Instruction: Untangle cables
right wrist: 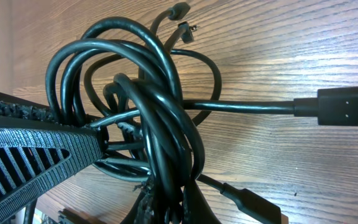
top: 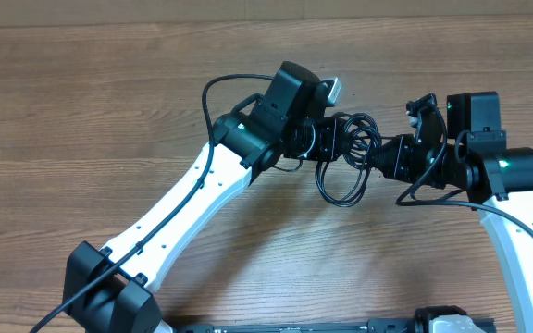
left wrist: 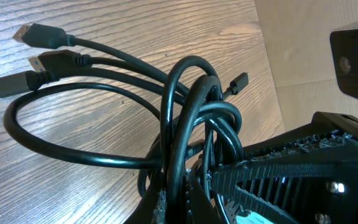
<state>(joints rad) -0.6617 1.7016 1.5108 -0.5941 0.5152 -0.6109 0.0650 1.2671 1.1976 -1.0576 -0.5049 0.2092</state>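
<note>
Cables (top: 361, 132) sit knotted between the two grippers, loops wound round both sets of fingers, plugs (left wrist: 39, 35) hanging above the table (top: 81, 111). The tangle hides the fingertips in both wrist views. Left gripper (top: 340, 146) and right gripper (top: 378, 155) are both clamped tight on the cables.

Table (top: 81, 92) on my feed is a brown wood-grain top, grain running side to side. The cables (right wrist: 160, 118) are held above it: one loose loop hangs above the wood and three plug ends (left wrist: 55, 60) lie side by side. Can't tell if the knot touches
</note>
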